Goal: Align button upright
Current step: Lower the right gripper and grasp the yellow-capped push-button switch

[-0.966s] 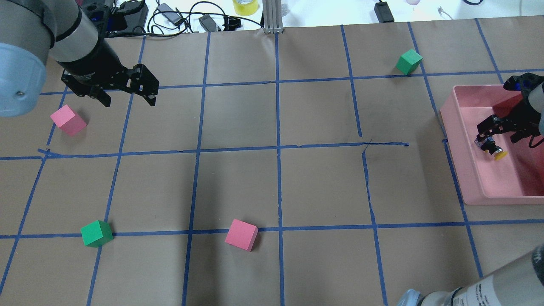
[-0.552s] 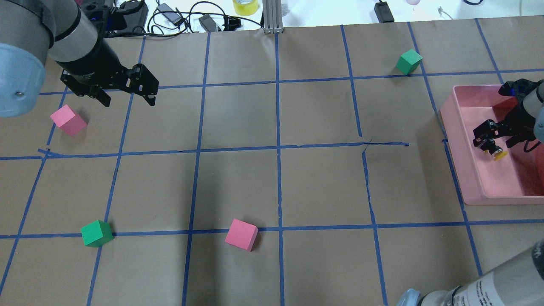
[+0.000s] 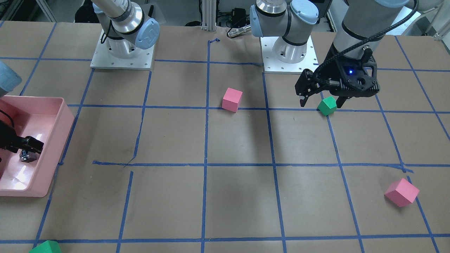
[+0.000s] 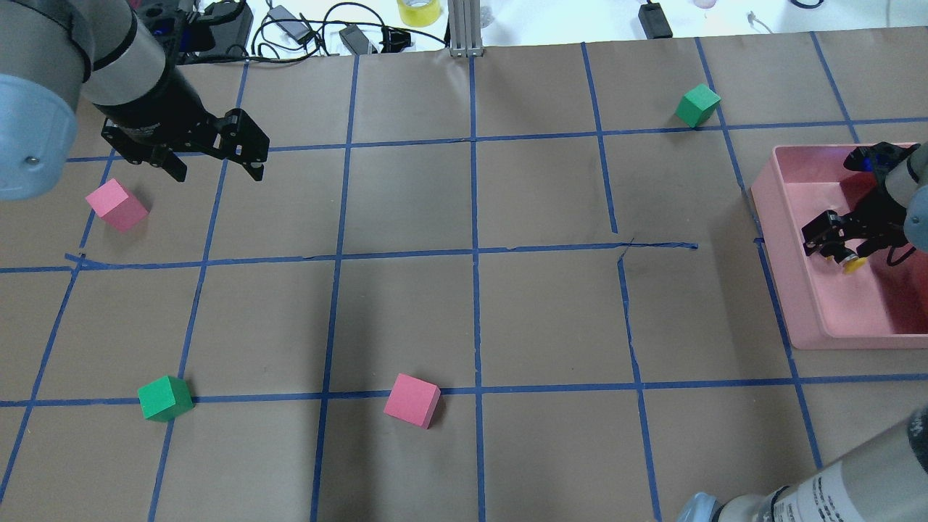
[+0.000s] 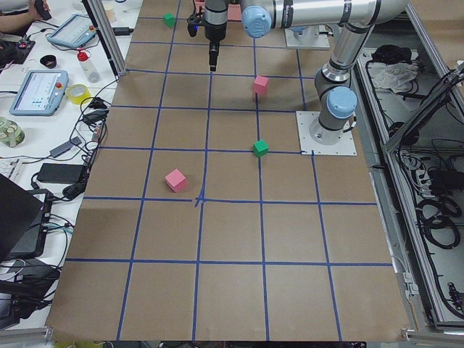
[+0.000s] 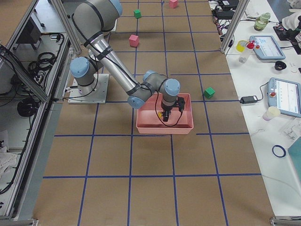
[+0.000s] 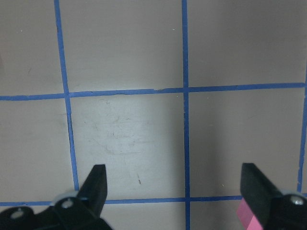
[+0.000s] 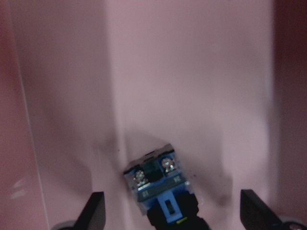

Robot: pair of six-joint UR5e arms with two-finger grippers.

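The button lies on its side on the floor of the pink tray, its yellow cap pointing toward the robot. In the right wrist view its grey-and-blue body lies between my right gripper's fingers. My right gripper is open, low in the tray, its fingers wide on either side of the button and not touching it. My left gripper is open and empty, above the table at the far left, next to a pink cube.
A green cube and a pink cube sit near the front. Another green cube sits at the far right, just beyond the tray. Cables and a tape roll lie past the table's far edge.
My right gripper has shifted slightly left and its wrist has swung toward the near side. The button has stayed in place in the tray. The left arm has barely moved.
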